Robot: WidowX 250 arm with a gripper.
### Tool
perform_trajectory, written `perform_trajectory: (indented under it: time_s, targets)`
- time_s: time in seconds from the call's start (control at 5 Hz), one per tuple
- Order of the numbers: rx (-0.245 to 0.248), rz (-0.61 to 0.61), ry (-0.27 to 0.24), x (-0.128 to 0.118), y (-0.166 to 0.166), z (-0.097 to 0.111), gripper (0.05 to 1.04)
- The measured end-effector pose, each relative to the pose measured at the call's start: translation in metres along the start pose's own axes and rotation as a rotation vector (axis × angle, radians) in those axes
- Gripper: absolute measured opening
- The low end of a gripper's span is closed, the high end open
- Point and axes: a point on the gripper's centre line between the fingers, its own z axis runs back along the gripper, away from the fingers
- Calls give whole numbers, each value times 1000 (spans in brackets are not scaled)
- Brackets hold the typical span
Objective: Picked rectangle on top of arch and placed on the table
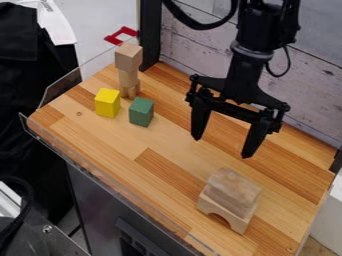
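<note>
And here the danger sits in the stack: the rectangle (234, 187) is perched on the arch (238, 222), and if the grasp is taken too low, the arch could be pinched as well and both carried up together. Should the descent be made off-centre, the upper block could be struck by a fingertip and shoved off, or the pair sent skidding across the table (167, 145). With the fingers badly turned to its sides, only a corner might be caught, and the block could be twisted loose on the lift. A release made too high could see it tumbled on landing.

Now, the gripper (221, 147): its fingers are spread wide, nothing is held between them, and it hangs above the work. The rectangle is seen below the fingertips in the camera view, nearer the table's front edge, resting on the arch and clear of both fingers. A move toward that front edge, then a lowering, seems to be called for before any grip can be closed.
</note>
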Motion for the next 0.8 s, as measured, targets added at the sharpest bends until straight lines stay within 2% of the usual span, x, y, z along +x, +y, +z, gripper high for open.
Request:
perform_trajectory:
  time_s: [0.2, 0.4, 0.6, 0.8]
  targets:
    - [17, 2, 33, -2, 1, -9, 998]
    - [12, 24, 47, -7, 2, -16, 998]
    - [-8, 60, 46, -10, 1, -18, 998]
    - [-50, 119, 0, -14, 0, -11, 998]
